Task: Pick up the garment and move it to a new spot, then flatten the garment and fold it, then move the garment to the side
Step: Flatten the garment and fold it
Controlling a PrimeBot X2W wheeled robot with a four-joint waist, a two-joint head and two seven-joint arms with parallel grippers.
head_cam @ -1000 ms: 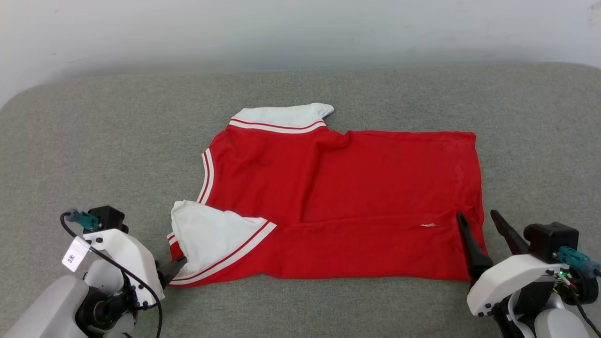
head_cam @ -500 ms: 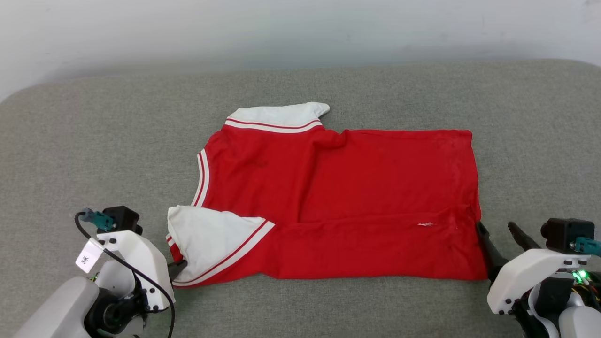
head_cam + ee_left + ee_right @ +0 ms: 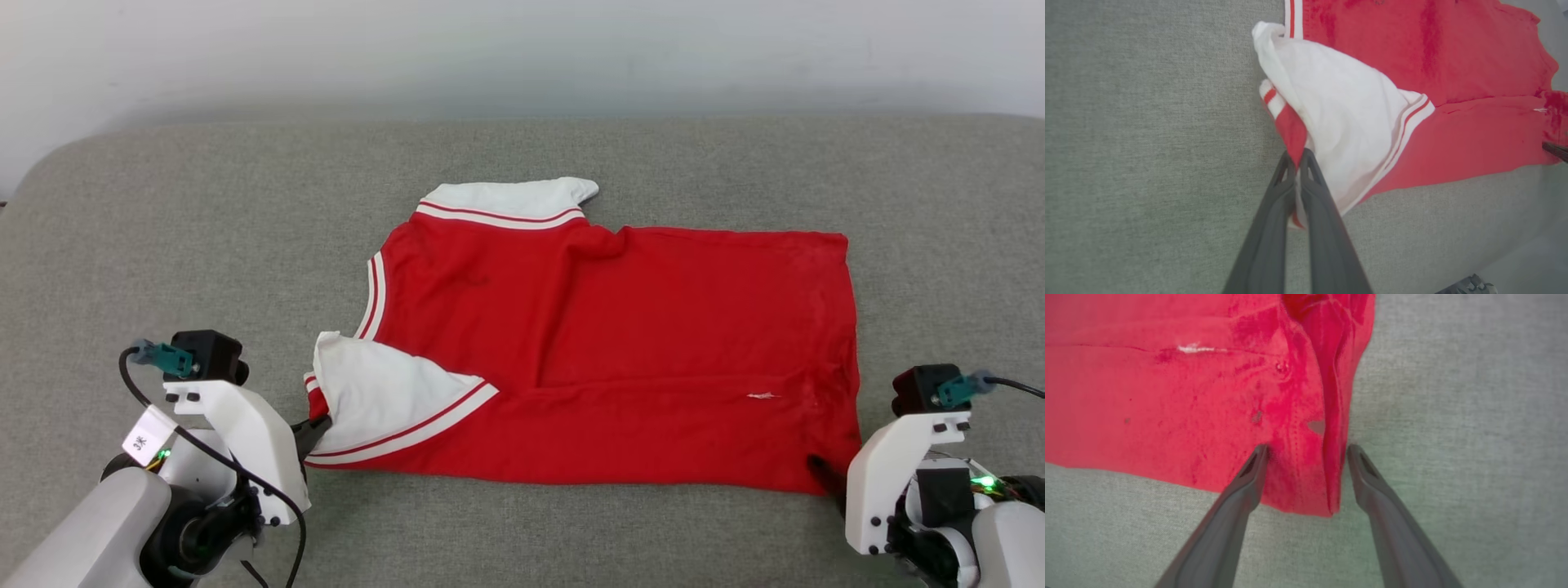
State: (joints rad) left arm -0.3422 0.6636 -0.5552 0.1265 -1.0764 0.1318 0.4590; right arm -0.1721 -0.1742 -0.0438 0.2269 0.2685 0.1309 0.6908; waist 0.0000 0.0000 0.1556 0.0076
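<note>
Red shirt (image 3: 620, 351) lies partly folded on the grey cushion (image 3: 204, 245), a claw at each near corner.
The left gripper (image 3: 1296, 157) is pressed together, pinching the shirt's edge by the white sleeve. The right gripper (image 3: 1306, 453) stands spread across the red hem corner, one finger on the cloth, the other just beside it.

Head view: the left end effector (image 3: 317, 426) sits mostly behind its wrist housing (image 3: 245, 425), its tips lost against the edge of the garment (image 3: 620, 351) at 8 o'clock. The right end effector (image 3: 823, 474) is covered likewise but for one dark finger at 4 o'clock. A white mark (image 3: 763, 397) on the cloth is too small to identify. Both wrist views crop the garment at 12 o'clock. Left wrist view: a dark object (image 3: 1555, 150) is cut off at 3 o'clock.
</note>
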